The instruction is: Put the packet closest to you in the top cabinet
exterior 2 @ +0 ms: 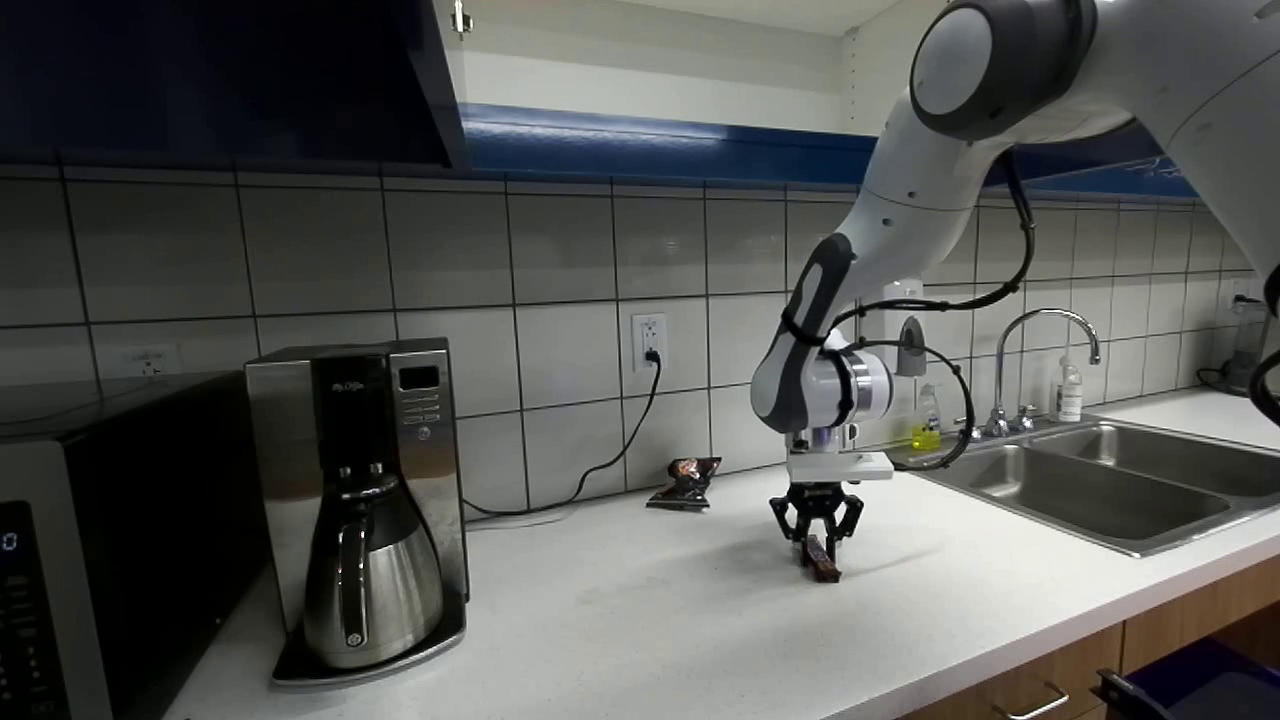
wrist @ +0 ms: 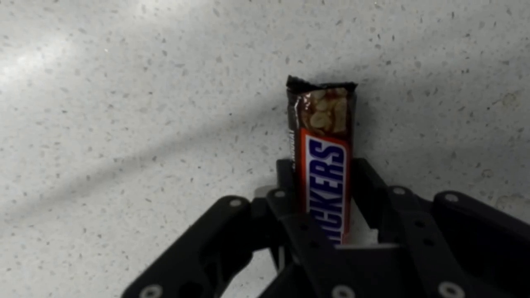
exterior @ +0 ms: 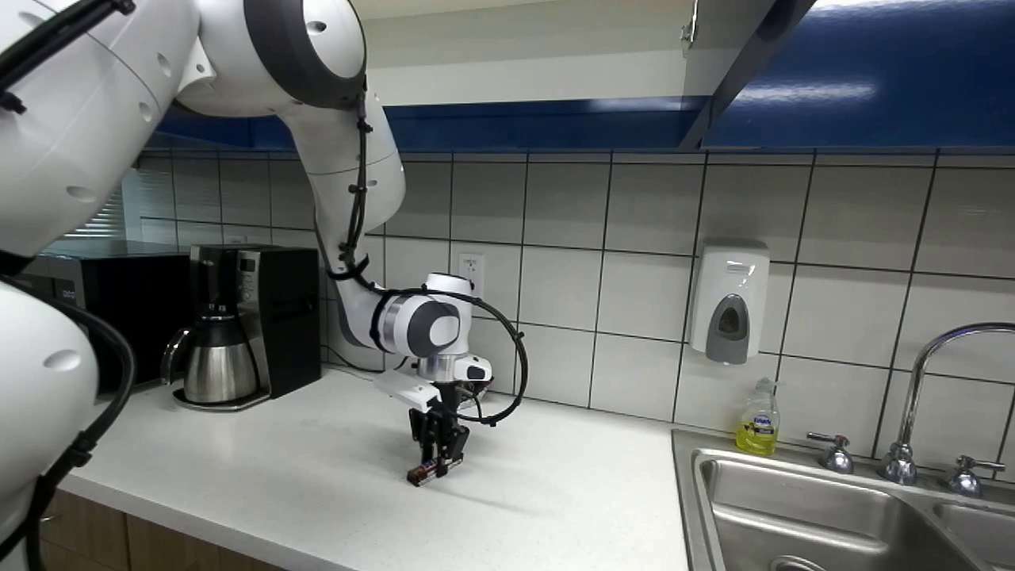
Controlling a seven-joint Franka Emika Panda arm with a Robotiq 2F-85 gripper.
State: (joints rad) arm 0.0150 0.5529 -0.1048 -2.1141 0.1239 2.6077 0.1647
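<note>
The packet, a dark candy bar with an orange-edged label, lies between my fingers in the wrist view point(wrist: 325, 124). It also shows in both exterior views point(exterior: 420, 474) point(exterior 2: 823, 566). My gripper point(wrist: 323, 176) points down, with a finger against each long side of the packet; it also shows in both exterior views point(exterior: 436, 465) point(exterior 2: 818, 550). The packet is at or barely above the counter; I cannot tell which. Its near end is hidden by the gripper. The top cabinet point(exterior: 539, 123) point(exterior 2: 670, 145) is above, with its white interior showing and blue doors swung open.
A bunched-up dark packet point(exterior 2: 687, 484) lies by the tiled wall. A coffee maker with a steel pot point(exterior: 220, 361) point(exterior 2: 375, 570) and a microwave stand at one end of the counter. A sink point(exterior: 793, 507), soap bottle point(exterior: 759, 420) and wall dispenser point(exterior: 729, 301) are at the other.
</note>
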